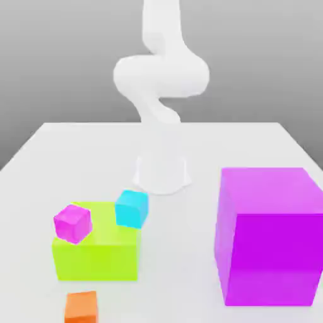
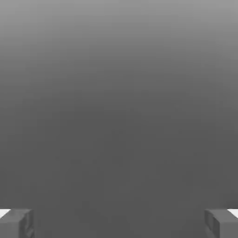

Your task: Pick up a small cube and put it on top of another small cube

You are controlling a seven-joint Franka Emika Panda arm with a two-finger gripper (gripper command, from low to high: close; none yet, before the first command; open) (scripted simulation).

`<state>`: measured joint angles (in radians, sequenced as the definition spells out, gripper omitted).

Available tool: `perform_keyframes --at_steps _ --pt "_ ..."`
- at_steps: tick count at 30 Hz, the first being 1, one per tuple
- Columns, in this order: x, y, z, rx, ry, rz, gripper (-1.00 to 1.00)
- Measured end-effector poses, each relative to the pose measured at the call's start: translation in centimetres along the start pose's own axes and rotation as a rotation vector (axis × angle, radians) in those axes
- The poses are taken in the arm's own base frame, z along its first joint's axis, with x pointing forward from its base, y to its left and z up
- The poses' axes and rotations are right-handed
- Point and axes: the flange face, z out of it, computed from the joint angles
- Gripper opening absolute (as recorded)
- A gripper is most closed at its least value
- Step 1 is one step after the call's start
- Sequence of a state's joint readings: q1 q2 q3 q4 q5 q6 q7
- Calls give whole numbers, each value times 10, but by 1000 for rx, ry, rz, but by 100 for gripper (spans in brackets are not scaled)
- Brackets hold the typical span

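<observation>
The small orange cube [image 1: 81, 307] lies on the white table [image 1: 63, 151] at the front edge, just ahead of a lime-green block [image 1: 94, 258]. A small magenta cube [image 1: 73, 223] sits on the block's top at the exterior view's left. A small cyan cube [image 1: 132, 208] is at the block's far corner towards the exterior view's right; I cannot tell whether it rests on the block or stands behind it. In the hand view my gripper [image 2: 119, 225] is open, its grey fingertips [image 2: 16, 224] far apart with nothing between them, facing plain grey background.
A large magenta cube [image 1: 268, 236] stands tall at the exterior view's right front. The white arm [image 1: 161, 76] rises from its round base [image 1: 161, 173] at the table's middle and curls upward out of the picture.
</observation>
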<state>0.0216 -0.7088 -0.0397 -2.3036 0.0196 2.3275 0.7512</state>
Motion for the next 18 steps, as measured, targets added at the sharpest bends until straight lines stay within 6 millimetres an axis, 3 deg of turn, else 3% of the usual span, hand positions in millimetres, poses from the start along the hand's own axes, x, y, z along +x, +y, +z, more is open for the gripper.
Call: perform_keyframes --at_steps 8,18 --pt "15 40 148 -105 -193 -28 0" --pt "-9 129 310 -267 -381 -60 0"
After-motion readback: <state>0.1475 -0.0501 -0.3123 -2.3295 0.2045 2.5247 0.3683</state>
